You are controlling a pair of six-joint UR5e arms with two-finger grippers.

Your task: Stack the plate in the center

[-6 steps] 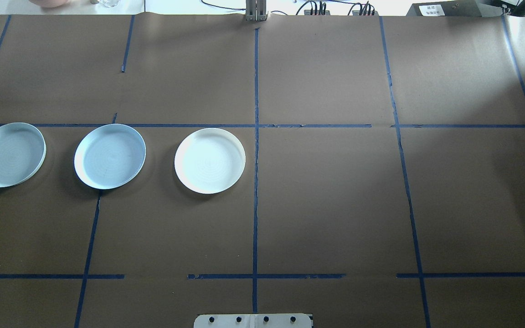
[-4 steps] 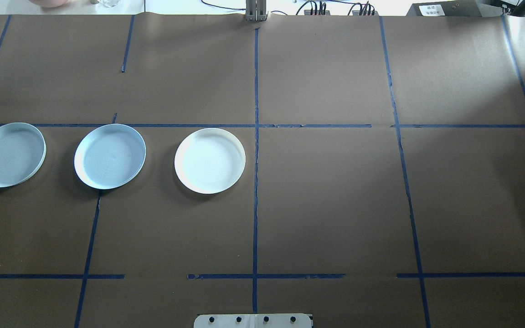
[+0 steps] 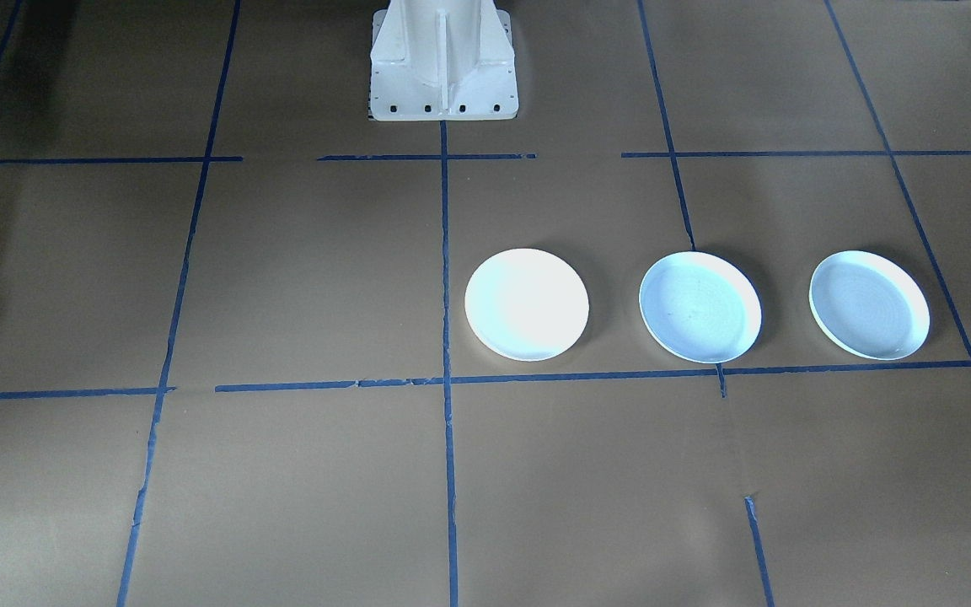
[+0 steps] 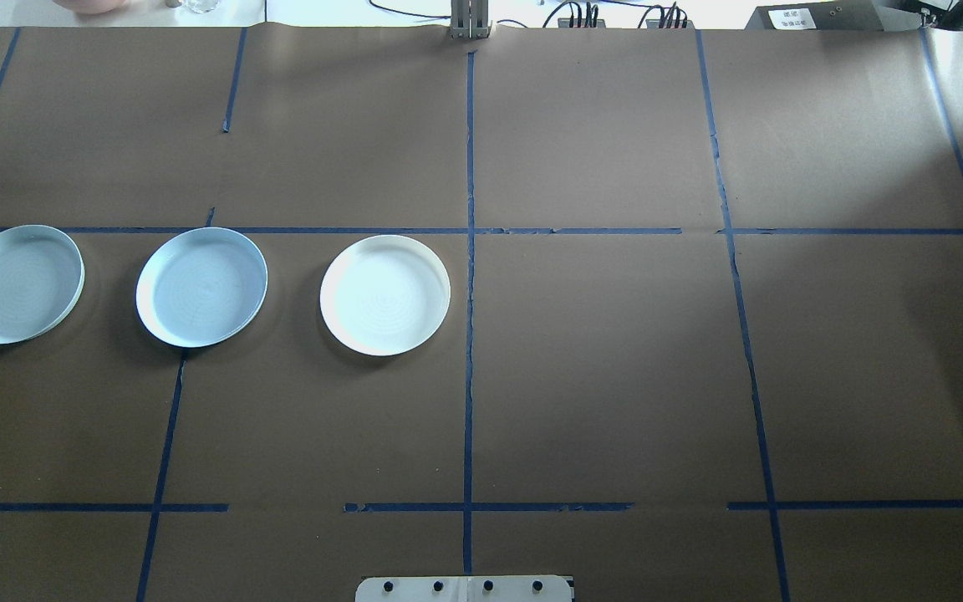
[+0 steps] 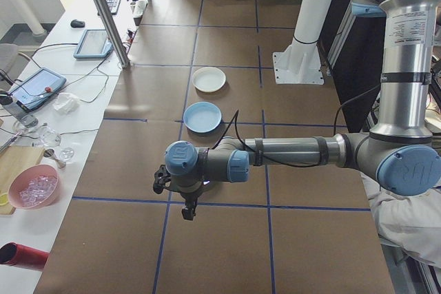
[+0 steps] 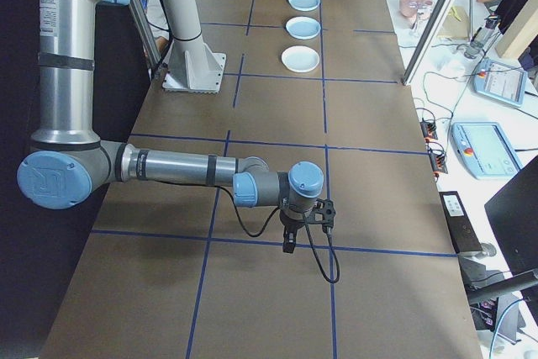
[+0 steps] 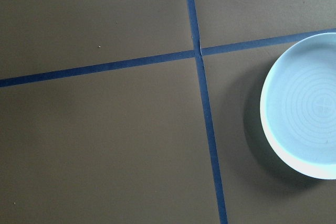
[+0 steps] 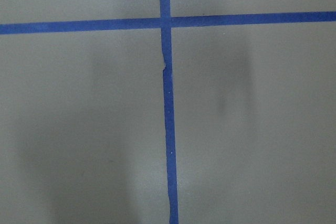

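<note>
Three plates lie in a row on the brown table. A white plate [image 4: 385,294] [image 3: 526,303] sits just beside the centre tape line. A pale blue plate [image 4: 201,287] [image 3: 700,306] lies further out, and a second pale blue plate [image 4: 17,284] [image 3: 869,304] is at the table's left end. The left wrist view catches one pale blue plate [image 7: 304,124] at its right edge. My left gripper [image 5: 187,211] hangs above the table's left end and my right gripper [image 6: 288,245] above the right half. Both appear only in the side views, so I cannot tell their state.
Blue tape lines [image 4: 469,334] split the table into squares. The robot's white base [image 3: 443,67] stands at the near middle edge. A side bench holds tablets [image 5: 93,43], a pink bowl [image 5: 31,187] and glassware. A person's sleeve [image 5: 413,225] shows beside the left arm.
</note>
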